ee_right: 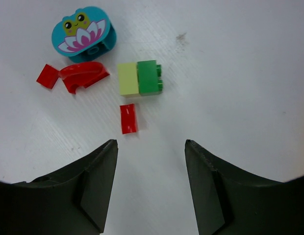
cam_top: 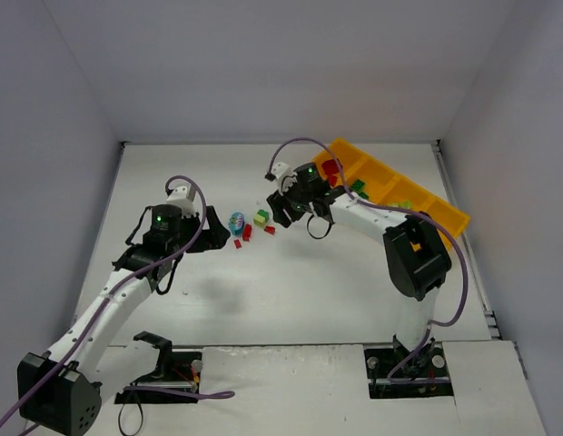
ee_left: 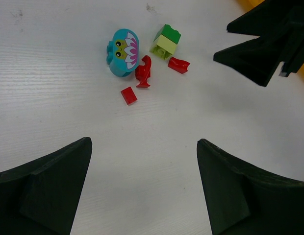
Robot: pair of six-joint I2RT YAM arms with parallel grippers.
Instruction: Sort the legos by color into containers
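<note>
**A:** How does the right gripper [ee_right: 151, 147] stand?

**B:** Jaws apart, nothing between them but bare white worktop [ee_right: 240, 73]. It hangs low over the loose pile near the middle of the worktop.

**A:** What lies closest to it?

**B:** A small red brick [ee_right: 128, 118], just ahead of one fingertip. Past that is a pale yellow-green brick [ee_right: 128, 79], joined side to side with a dark green brick [ee_right: 148, 77].

**A:** And further out?

**B:** A red curved piece [ee_right: 83, 76], right up against a teal frog brick [ee_right: 83, 34] printed with a frog and a lily flower. A flat red tile [ee_right: 47, 76] lies just beside the curved piece.

**A:** The left gripper [ee_left: 144, 147]?

**B:** It is also spread wide and empty. It faces the same pile from the other side, with the flat tile nearest to it.

**A:** Where is the tray?

**B:** The orange-yellow tray [cam_top: 449, 216] lies slantwise toward the far right corner of the worktop, behind the right arm. There are red pieces [cam_top: 330, 168] in its farthest compartment and dark green pieces [cam_top: 358, 189] in the next. A pale green speck shows in the third, too small to be sure of. I cannot tell what the nearest compartment holds.
</note>
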